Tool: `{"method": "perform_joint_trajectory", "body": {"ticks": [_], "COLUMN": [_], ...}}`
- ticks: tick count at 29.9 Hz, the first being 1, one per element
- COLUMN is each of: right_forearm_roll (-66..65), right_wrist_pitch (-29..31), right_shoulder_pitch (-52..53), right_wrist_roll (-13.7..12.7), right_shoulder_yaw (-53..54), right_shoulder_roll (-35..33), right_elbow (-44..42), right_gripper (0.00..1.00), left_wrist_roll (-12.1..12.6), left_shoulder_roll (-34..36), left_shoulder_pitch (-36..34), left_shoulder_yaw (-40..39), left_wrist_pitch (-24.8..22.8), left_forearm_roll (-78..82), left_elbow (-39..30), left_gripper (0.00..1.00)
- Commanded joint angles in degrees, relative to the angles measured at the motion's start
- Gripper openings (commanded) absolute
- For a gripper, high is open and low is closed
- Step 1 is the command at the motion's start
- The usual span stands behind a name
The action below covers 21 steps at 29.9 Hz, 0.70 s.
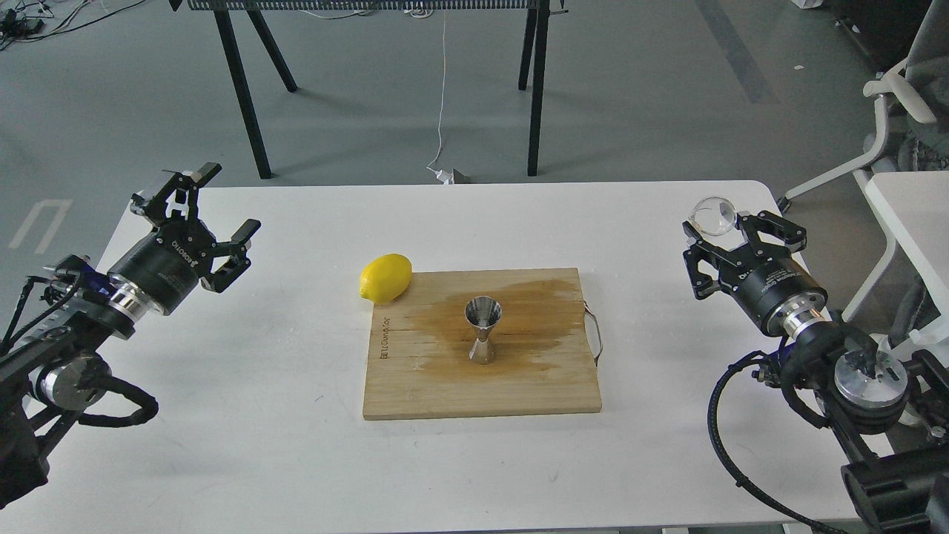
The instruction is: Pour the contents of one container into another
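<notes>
The shiny steel jigger stands upright in the middle of a wooden cutting board, on a dark wet patch. The small clear cup is far off at the table's right edge, raised above the surface and tilted. My right gripper is shut on it. Whether any liquid is in the cup or the jigger cannot be told. At the table's left edge, my left gripper hangs open and holds nothing, well away from the board.
A yellow lemon lies against the board's far left corner. A wire handle sticks out of the board's right side. A white table carries it all. A chair and another table stand close on the right.
</notes>
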Motion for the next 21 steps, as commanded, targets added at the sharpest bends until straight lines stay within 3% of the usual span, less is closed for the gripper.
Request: {"method": "perform_joint_trajectory", "body": {"ticks": [1,9,21], "right_forearm_roll": [3.1,3.9,3.9], "right_wrist_pitch": [-1.6,-4.0,-4.9], "right_shoulder_pitch": [-0.7,0.0,1.7], "right_wrist_roll": [0.3,0.7,0.7], "right_shoulder_yaw": [0.9,0.8,0.8], "right_shoulder_roll": [0.5,2.0,4.2], "right_elbow": [-4.3,-14.3,-17.9], "right_gripper": [0.41,0.41,0.42], "left_wrist_roll": [0.0,0.0,0.0], "left_shoulder_roll": [0.0,-0.2,-0.2], "left_shoulder_pitch": [0.1,0.2,0.3], "left_shoulder_yaw": [0.0,0.1,0.1], "left_wrist_pitch": [0.0,0.0,0.0], "left_forearm_roll": [0.0,0.0,0.0], "left_elbow": [0.0,0.0,0.0], "left_gripper": [0.99,0.99,0.99]}}
